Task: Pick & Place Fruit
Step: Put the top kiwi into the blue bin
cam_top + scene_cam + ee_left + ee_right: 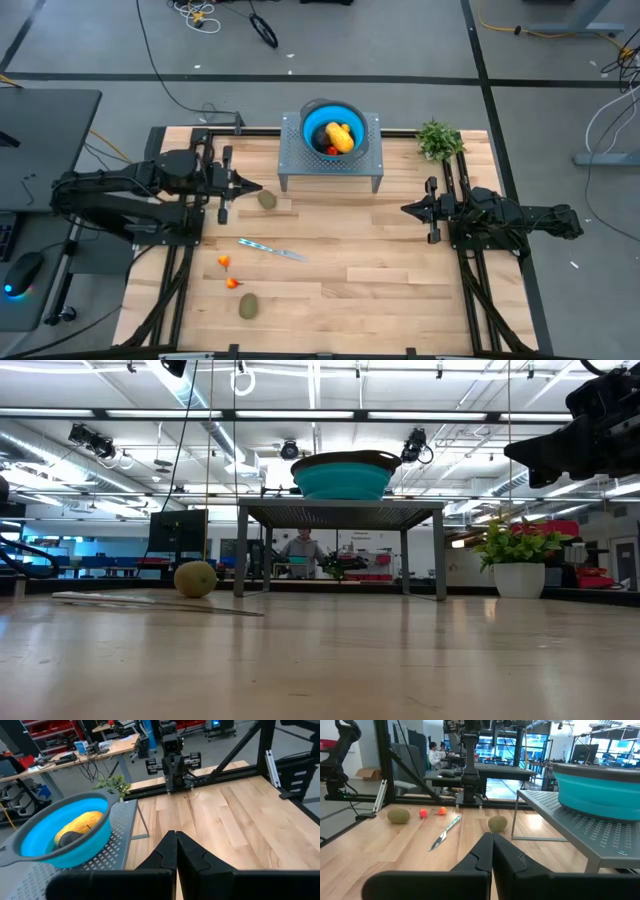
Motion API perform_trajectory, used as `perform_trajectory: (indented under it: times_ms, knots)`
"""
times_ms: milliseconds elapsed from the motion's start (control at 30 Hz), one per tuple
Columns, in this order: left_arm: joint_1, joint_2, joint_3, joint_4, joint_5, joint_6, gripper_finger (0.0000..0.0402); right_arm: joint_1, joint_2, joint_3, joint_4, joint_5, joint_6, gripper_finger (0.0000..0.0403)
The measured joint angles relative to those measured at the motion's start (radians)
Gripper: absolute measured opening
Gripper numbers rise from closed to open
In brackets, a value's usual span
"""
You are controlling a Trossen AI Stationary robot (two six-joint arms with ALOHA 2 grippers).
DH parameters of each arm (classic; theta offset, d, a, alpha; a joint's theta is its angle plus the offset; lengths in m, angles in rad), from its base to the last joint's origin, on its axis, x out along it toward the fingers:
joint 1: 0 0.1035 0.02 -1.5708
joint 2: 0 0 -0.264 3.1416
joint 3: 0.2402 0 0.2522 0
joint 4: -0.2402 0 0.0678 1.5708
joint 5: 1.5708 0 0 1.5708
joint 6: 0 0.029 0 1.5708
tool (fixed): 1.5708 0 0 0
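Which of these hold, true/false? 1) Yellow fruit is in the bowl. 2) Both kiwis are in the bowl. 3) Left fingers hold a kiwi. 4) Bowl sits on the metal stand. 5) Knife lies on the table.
1) True: the yellow fruit lies in the blue bowl.
2) False: both kiwis lie on the table.
3) False: the left gripper is shut and empty, well above the table.
4) True: the bowl rests on the stand.
5) True: the knife lies flat on the table.

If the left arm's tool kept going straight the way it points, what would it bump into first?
Probably the right arm across the table, unless the tool passes above it; height is hard to judge.
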Motion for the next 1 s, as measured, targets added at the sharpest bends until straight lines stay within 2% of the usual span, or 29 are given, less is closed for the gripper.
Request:
perform_trajectory:
  times_ms: [400, 733, 1000]
  knots:
    - [0.014, 0.058, 0.008, -0.008, 0.01, 0.018, 0.0001, 0.0, 0.0, 0.0, 0.0, 0.0, 0.0, 0.0007]
    - [0.014, 0.079, 0.007, -0.1, 0.01, 0.056, 0.0001, 0.0, 0.0, 0.0, 0.0, 0.0, 0.0, 0.0007]
    - [0.014, 0.079, -0.034, -0.106, 0.032, 0.05, 0.0001, 0.0, 0.0, 0.0, 0.0, 0.0, 0.0, 0.0007]
